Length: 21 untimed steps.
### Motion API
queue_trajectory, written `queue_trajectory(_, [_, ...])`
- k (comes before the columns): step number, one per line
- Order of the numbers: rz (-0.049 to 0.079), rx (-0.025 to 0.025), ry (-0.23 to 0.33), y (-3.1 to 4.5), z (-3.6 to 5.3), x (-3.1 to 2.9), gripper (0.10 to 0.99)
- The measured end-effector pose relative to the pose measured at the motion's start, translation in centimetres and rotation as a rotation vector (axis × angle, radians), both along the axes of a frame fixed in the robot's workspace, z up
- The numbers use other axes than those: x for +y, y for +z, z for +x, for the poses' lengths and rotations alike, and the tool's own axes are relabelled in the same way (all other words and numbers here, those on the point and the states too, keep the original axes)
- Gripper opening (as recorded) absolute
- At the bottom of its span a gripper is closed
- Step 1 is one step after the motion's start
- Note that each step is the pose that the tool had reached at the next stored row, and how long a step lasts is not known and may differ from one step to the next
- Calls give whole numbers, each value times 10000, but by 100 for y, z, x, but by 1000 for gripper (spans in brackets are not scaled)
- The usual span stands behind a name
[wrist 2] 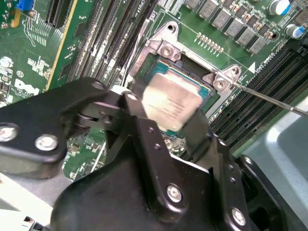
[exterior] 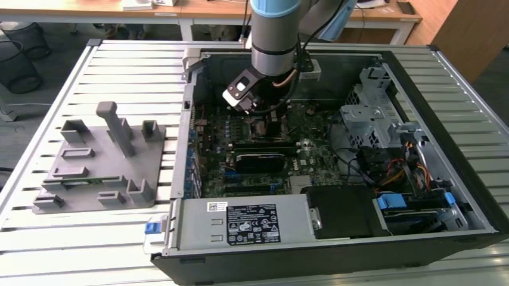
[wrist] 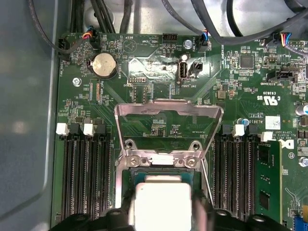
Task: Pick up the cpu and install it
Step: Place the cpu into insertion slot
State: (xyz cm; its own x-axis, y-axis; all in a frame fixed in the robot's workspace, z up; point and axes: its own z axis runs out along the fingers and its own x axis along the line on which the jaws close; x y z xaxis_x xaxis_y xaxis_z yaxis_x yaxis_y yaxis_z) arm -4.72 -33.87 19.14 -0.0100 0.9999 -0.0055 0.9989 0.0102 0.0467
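— Slatted metal table [exterior: 127, 59], with an open computer case [exterior: 334, 262] lying on it and a grey fixture block [exterior: 104, 161] on the exterior view's left. What is obscured?

— The arm [exterior: 275, 36] reaches down into the case, and its wrist covers the socket region in the exterior view. In the first wrist view the cpu [wrist: 161, 204] is cut off at the picture's edge, with black gripper parts across its near corners.

— And the gripper?

— In the second wrist view the gripper [wrist 2: 166, 120] has its jaws drawn in on the cpu. One black finger [wrist 2: 137, 115] lies against one edge, its partner against the opposite edge, and the silver top sits between them.

— Where does the chip lie?

— At the socket on the motherboard [wrist: 240, 86]. The hinged load plate [wrist: 144, 109] stands open just beyond it, and the thin lever [wrist 2: 269, 98] is swung aside. Memory slots [wrist: 86, 173] flank it on both sides. Whether it is seated or just above cannot be told (the fingers hide those edges).
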Motion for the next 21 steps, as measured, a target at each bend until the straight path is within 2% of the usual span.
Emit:
queue_trajectory(1, [-3, 2, 1, 1, 0, -1, 616])
queue_trajectory(6, [-9, 6, 0, 15, -1, -2, 616])
queue_trajectory(12, [-6, 4, 0, 121, -1, -1, 616])
queue_trajectory(13, [-12, 5, 1, 128, -1, -1, 600])
queue_trajectory(14, [-14, 5, 0, 135, -1, -1, 537])
queue_trajectory(15, [-13, 4, 0, 144, -1, -1, 537])
queue_trajectory(18, [-14, 4, 0, 175, -1, -1, 361])
queue_trajectory(19, [-13, 4, 0, 184, -1, -1, 361])
queue_trajectory(21, [-13, 4, 0, 199, -1, -1, 243])
